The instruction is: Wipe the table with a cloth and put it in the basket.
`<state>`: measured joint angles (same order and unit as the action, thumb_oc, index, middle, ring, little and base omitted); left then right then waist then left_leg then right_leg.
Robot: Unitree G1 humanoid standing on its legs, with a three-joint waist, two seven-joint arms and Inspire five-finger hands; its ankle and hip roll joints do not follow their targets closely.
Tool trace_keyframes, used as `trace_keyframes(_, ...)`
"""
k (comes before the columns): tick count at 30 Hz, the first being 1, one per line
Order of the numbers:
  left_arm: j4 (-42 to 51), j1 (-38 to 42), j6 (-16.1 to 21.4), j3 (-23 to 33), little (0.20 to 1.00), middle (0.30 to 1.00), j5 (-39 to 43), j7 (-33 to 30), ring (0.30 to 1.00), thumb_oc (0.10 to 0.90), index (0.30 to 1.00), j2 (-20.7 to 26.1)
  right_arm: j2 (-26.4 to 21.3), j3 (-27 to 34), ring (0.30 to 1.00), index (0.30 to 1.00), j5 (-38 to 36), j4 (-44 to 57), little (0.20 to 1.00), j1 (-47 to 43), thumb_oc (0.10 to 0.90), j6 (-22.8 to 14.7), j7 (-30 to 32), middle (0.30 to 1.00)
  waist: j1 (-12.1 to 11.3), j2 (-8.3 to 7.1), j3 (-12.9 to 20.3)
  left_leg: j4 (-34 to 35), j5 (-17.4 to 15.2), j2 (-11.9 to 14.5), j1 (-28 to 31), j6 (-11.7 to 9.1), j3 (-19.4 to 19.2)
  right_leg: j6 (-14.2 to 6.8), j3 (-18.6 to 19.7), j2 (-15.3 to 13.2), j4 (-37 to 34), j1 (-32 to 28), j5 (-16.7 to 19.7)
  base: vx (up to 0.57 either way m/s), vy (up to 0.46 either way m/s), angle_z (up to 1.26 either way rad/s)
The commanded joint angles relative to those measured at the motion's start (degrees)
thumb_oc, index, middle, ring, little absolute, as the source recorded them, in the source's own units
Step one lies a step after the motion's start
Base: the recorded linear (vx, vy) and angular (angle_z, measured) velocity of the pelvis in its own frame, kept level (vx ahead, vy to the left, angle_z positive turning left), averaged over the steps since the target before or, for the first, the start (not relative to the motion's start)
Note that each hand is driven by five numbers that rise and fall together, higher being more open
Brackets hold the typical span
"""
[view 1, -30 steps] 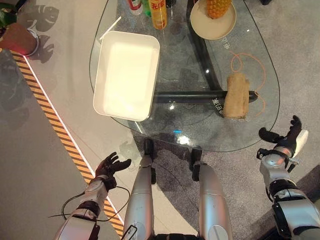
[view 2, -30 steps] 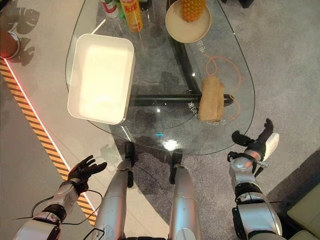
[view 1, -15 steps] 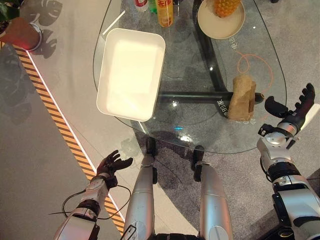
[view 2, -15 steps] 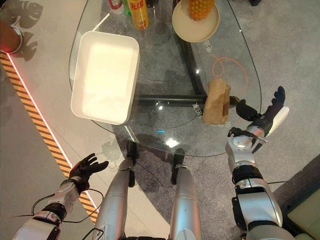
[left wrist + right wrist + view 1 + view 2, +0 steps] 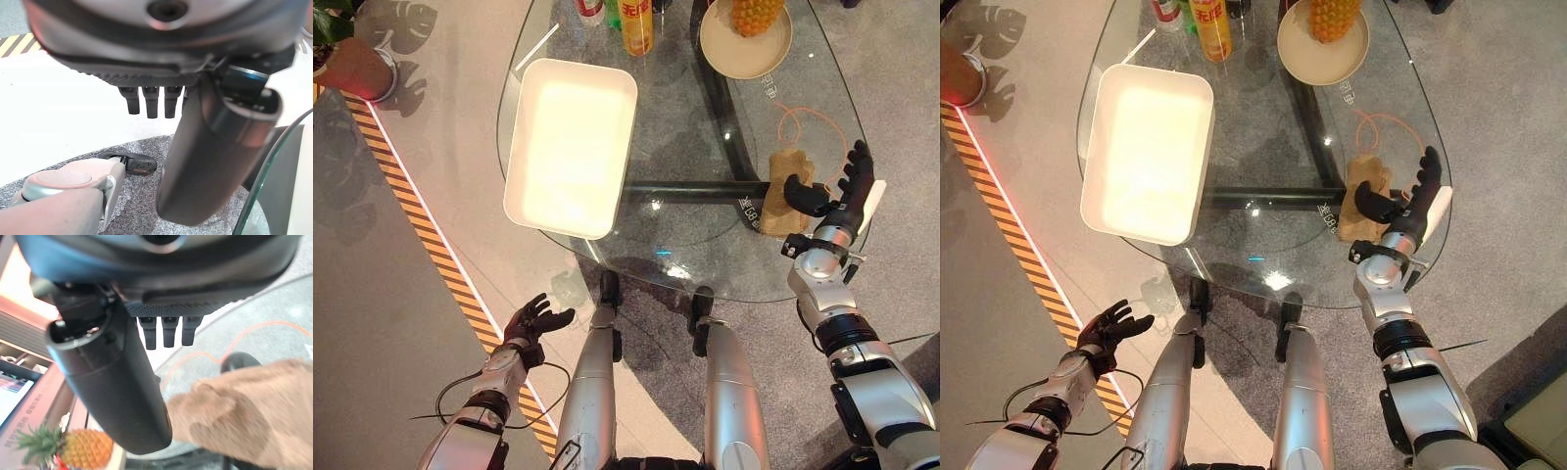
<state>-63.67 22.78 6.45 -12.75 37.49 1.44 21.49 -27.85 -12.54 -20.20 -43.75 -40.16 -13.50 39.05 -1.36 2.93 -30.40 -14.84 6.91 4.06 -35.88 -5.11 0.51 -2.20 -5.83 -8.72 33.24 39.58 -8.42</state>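
Right hand [image 5: 830, 196] hovers spread-fingered over the crumpled tan cloth [image 5: 781, 186] on the rounded glass table [image 5: 705, 147]; left hand [image 5: 530, 321] hangs low, fingers loose.

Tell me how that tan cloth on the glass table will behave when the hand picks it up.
The cloth lies folded with soft, rumpled edges, so it will probably sag and unfold rather than stay stiff. It looks thick, but likely light. On the smooth glass table it may slide before the open right hand closes on it.
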Motion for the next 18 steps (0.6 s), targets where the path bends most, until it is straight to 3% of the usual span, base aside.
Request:
trace_keyframes(1, -1.76, -0.22, 1.91, -0.09, 0.9, 0.9, 0.99, -1.55, 0.9, 0.8, 0.9, 0.28, -3.17, -0.11, 0.9, 0.9, 0.69, 1.45, 0.9, -4.21, 0.8, -2.18, 1.52, 0.9, 0.52, 0.36, 0.6, -6.67, -8.09, -1.6, 0.73, 1.77, -1.57, -1.04, 0.21, -0.54, -8.18, -3.18, 5.13, 0.0, 0.0, 0.0)
trace_keyframes(5, -1.92, -0.28, 2.11, -0.5, 0.9, 0.9, 0.96, -1.49, 0.9, 0.8, 0.9, -0.28, -2.22, -0.44, 0.9, 0.9, -2.12, -0.75, 0.9, -5.25, 0.8, -0.5, 0.43, 0.9, 0.32, 0.81, 0.6, -6.54, -8.24, -1.88, 1.03, 1.76, -1.83, -0.97, 0.25, -0.59, -8.21, -3.33, 4.91, 0.0, 0.006, 0.01)
trace_keyframes(18, -3.0, 1.02, 2.12, -2.39, 0.9, 0.9, 0.99, -1.35, 0.9, 0.8, 0.9, -1.64, -0.91, -1.33, 0.9, 0.9, -1.39, -11.52, 0.9, -8.79, 0.8, 0.7, 0.84, 0.9, -0.59, 2.08, 0.6, -6.47, -8.03, -2.34, 0.92, 2.07, -1.82, -1.02, 0.01, -1.15, -8.29, -2.97, 5.44, 0.0, 0.0, 0.0)
